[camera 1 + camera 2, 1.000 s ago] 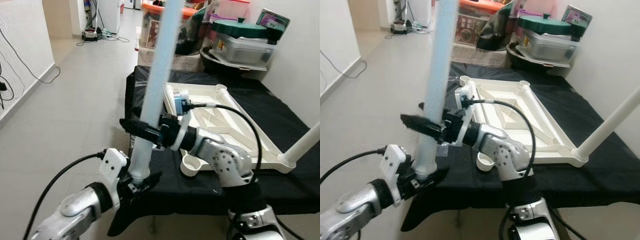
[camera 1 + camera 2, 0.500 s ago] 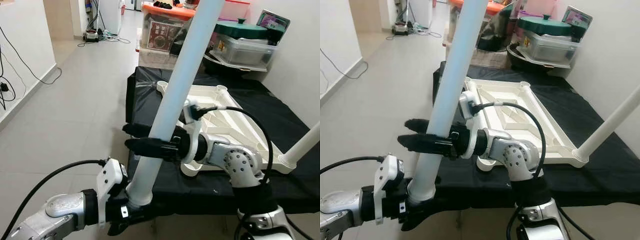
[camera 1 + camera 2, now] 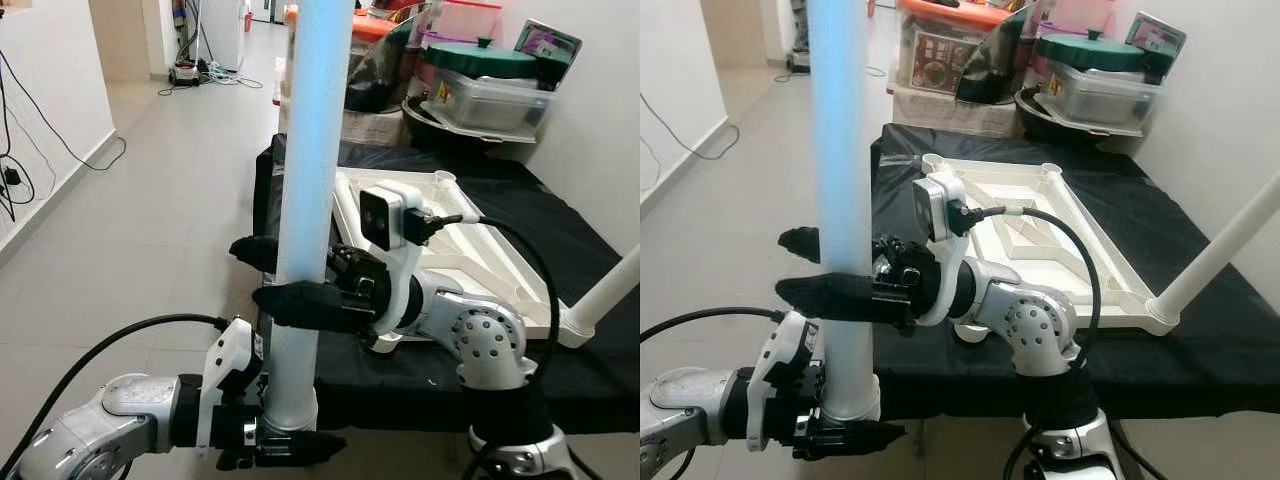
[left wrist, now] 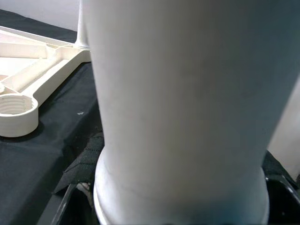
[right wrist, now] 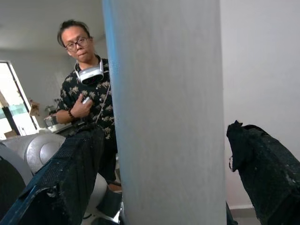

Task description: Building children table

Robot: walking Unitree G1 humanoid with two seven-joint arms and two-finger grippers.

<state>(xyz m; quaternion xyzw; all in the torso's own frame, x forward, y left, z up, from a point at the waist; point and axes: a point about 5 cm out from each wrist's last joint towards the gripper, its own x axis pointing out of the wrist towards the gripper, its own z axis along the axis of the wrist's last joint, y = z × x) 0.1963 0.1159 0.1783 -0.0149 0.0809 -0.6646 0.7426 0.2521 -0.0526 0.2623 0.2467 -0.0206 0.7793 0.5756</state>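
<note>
White table [image 3: 560,230]: one tabletop [image 3: 470,250], two legs [image 3: 310,200] (one held).

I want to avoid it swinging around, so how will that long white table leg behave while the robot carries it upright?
The table leg looks rigid, a smooth plastic tube, so probably light and unlikely to bend. Its surface seems slick, so it may slip through the right pincer, whose fingers look spread around it. Being tall above the left pincer at its base, it could easily tip.

No lettering is legible; the printed label on the clear orange-lidded storage box [image 3: 940,52] is too blurred
</note>
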